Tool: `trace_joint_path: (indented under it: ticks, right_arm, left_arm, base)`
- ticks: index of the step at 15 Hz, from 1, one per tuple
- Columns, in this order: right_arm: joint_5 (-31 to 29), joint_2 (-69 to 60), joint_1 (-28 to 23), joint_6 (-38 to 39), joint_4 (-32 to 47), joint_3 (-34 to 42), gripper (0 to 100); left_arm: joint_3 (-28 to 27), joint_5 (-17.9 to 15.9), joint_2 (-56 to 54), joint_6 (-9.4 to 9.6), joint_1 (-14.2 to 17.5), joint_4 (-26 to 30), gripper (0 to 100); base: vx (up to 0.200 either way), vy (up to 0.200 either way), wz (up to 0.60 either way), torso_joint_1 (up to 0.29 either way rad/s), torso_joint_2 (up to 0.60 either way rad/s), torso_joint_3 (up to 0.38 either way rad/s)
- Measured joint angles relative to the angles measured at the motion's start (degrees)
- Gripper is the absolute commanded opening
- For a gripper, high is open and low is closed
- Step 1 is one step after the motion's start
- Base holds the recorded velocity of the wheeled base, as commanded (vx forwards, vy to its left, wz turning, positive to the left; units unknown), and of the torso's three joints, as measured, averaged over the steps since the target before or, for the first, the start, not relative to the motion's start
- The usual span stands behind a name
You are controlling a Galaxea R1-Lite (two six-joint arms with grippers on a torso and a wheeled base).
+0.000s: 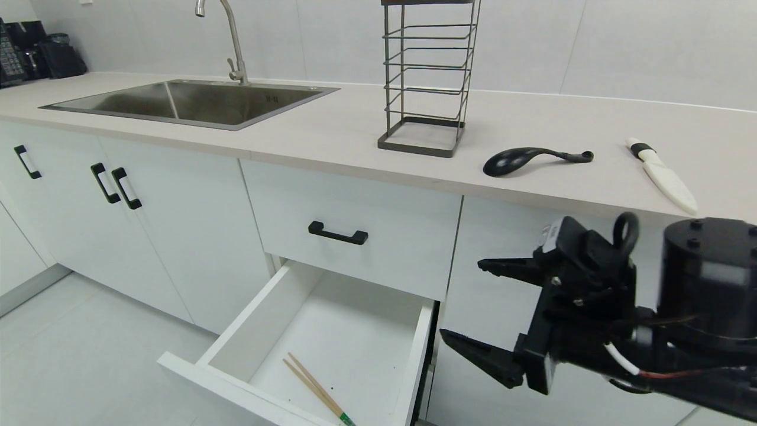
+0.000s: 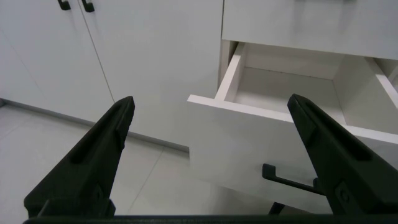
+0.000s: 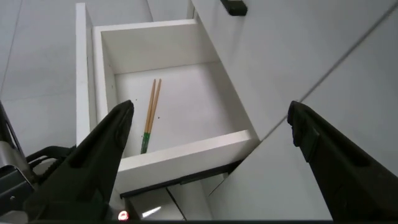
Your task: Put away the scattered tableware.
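A black spoon (image 1: 532,158) and a white knife (image 1: 661,175) with a black band lie on the countertop (image 1: 331,133) at the right. Below it the lower drawer (image 1: 245,324) is pulled out, with a pair of wooden chopsticks (image 1: 316,389) on its floor. My right gripper (image 1: 461,299) is open, level with the drawer and to its right, below the counter edge. From the right wrist the chopsticks (image 3: 150,112) lie in the drawer (image 3: 186,152) past my open right gripper (image 3: 210,107). My left gripper (image 2: 210,106) is open in front of the drawer (image 2: 249,109).
A dark wire rack (image 1: 427,77) stands on the counter left of the spoon. A steel sink (image 1: 189,102) with a tap is at the back left. The closed upper drawer (image 1: 355,234) sits above the open one. White cabinet doors (image 1: 118,219) line the left.
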Motion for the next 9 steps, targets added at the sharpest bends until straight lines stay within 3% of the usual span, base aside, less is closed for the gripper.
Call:
trace_joint_path:
  ticks: [5, 9]
  right_arm:
    - [1.6, -6.1, -1.6, 0.2, 0.5, 2.9, 100]
    - [1.1, -7.2, 1.7, 1.6, 0.2, 6.9, 100]
  left_arm:
    - [0.0, 0.0, 0.0, 0.0, 0.0, 0.0, 100]
    - [0.0, 0.0, 0.0, 0.0, 0.0, 0.0, 100]
  base:
    - [0.0, 0.0, 0.0, 0.0, 0.0, 0.0]
    - [0.0, 0.0, 0.0, 0.0, 0.0, 0.0]
